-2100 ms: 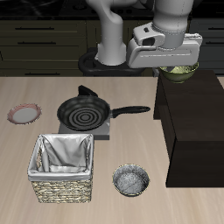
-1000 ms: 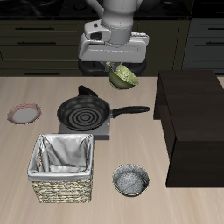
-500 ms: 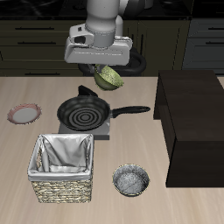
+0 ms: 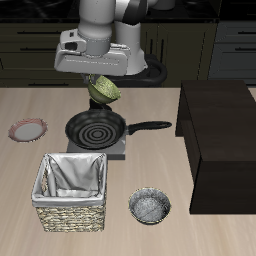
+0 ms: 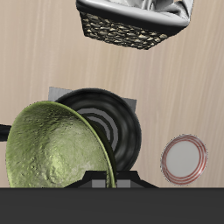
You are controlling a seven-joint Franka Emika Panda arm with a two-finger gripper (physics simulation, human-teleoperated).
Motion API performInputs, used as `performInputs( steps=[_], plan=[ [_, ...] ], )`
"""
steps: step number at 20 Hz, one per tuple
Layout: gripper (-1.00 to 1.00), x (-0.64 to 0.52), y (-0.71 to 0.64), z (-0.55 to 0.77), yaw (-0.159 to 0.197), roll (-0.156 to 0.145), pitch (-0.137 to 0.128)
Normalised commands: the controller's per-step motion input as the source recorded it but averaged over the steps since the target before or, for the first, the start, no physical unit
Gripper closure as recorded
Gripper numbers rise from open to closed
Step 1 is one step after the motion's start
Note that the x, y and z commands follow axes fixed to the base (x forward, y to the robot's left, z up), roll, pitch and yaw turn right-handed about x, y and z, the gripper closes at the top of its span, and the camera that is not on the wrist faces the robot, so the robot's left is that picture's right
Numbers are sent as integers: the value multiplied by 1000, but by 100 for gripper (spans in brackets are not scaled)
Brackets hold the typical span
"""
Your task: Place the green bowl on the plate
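No legible text, labels, brand marks or numbers were observed in either view. Checked all visible surfaces; only unlettered patterns and textures appeared. Nothing readable was recorded at this moment.

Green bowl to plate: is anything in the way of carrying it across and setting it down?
Nothing visible blocks it. The gripper holds the green bowl tilted, in the air over the frying pan, well above its rim. The plate lies bare, with open table between it and the pan.
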Motion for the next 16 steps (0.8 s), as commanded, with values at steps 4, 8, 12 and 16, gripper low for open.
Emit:
performInputs(
  steps=[4,8,12,16],
  plan=[
    [100,-61,-487,-143,-35,-46,-1],
    [100,-150,-345,-66,-36,-8,0],
    [100,-203,-558,24,6,-48,-41],
    [100,11,-642,-37,-34,-67,-7]
  ],
)
